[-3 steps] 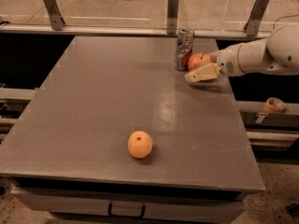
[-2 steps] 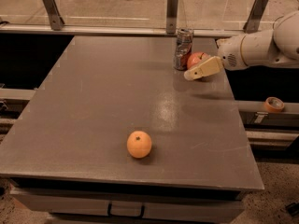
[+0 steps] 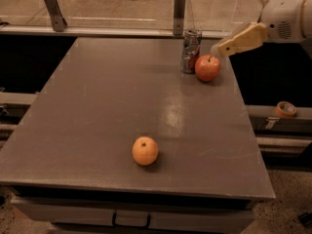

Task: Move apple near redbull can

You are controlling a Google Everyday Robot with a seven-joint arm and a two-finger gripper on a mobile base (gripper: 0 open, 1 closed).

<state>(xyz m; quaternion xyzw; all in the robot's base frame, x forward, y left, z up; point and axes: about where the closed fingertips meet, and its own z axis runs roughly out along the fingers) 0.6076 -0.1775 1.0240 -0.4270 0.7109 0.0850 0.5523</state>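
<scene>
The red apple (image 3: 207, 68) sits on the grey table (image 3: 107, 106) at its far right, touching or almost touching the right side of the silver-blue redbull can (image 3: 191, 51), which stands upright. My gripper (image 3: 218, 48) hangs in the air just above and to the right of the apple. It is open, holds nothing and does not touch the apple. The white arm reaches in from the upper right corner.
A plain orange fruit (image 3: 145, 150) lies near the table's front middle. The table's right edge runs close to the apple. A roll of tape (image 3: 285, 109) lies on a ledge to the right. A railing with metal posts (image 3: 180, 11) runs behind the table.
My gripper has moved away from the apple and risen up and to the right. The apple stays on the table next to the can.
</scene>
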